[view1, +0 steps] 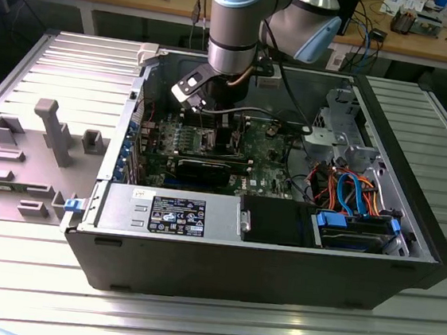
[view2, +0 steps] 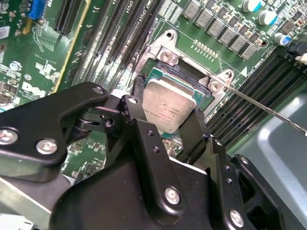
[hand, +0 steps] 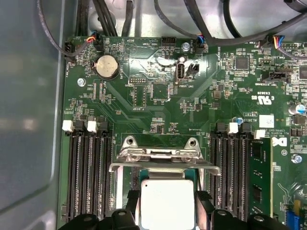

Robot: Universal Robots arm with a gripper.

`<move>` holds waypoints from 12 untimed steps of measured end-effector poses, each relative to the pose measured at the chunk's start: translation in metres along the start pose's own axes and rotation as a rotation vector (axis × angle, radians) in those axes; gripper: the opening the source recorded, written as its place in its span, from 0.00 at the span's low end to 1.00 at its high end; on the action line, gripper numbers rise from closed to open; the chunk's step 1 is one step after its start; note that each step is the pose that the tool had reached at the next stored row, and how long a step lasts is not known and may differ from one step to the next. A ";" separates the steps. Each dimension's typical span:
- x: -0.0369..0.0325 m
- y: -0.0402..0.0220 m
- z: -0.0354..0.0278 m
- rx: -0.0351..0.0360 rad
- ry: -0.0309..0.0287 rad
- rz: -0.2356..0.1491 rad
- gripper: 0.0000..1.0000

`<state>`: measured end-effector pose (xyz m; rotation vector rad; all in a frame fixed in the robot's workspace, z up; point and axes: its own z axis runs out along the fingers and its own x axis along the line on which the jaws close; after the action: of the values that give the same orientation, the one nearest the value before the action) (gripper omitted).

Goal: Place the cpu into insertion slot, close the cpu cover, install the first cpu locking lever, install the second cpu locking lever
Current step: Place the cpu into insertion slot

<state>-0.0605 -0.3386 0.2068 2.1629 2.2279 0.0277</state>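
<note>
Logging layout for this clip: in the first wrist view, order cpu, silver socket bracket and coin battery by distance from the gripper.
1. cpu, held in the gripper.
2. silver socket bracket, just beyond the cpu.
3. coin battery, far off across the board.

Matt silver metal cpu (view2: pixel 165 105), shiny metal cpu cover (hand: pixel 163 166)

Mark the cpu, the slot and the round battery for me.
cpu (view2: pixel 168 106): second wrist view, middle of its silver top.
slot (hand: pixel 160 154): first wrist view, on its silver metal rim.
round battery (hand: pixel 107 66): first wrist view, centre of its face.
</note>
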 end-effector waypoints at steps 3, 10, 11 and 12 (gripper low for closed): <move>0.0013 0.0000 0.0017 0.0003 -0.0002 0.008 0.55; 0.0062 -0.0001 0.0063 0.0007 -0.0009 0.024 0.55; 0.0067 -0.0001 0.0069 0.0009 -0.0011 0.025 0.55; 0.0070 0.0000 0.0075 0.0011 -0.0014 0.026 0.55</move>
<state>-0.0604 -0.3318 0.1992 2.1918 2.1995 0.0256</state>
